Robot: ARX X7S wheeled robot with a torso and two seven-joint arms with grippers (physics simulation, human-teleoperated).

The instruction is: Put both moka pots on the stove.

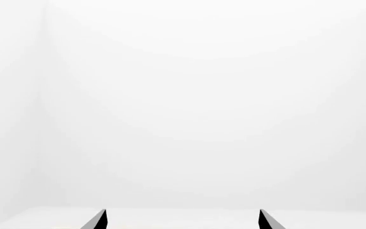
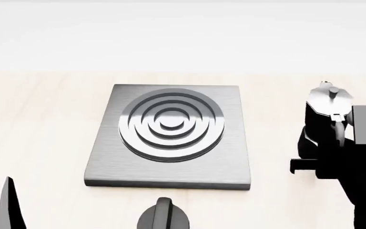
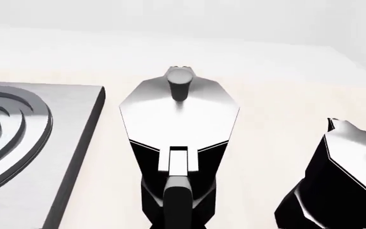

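The left claw point(image 1: 183, 220) shows only two dark fingertips point(image 1: 97, 220) set apart against blank white.

The right arm point(image 2: 361, 162) hides the near pot's point(image 2: 326, 119) lower body; the second pot point(image 3: 342, 181) and the knob point(image 2: 165, 217) are cut off by picture edges.

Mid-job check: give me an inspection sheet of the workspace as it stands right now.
Surface: pale wooden tabletop, white wall behind.
Job's things: flat brushed grey metal stove with concentric rings, nothing on it. Glossy black faceted moka pot with silver lid stands upright beside the stove, off it; second identical moka pot further from the stove.
Clutter: low round black knob at the stove's near edge.
Grippers: left gripper open, empty; right gripper at the nearer pot's handle, jaws not visible.
Cables: nothing seen.
Surroundings: nothing seen.
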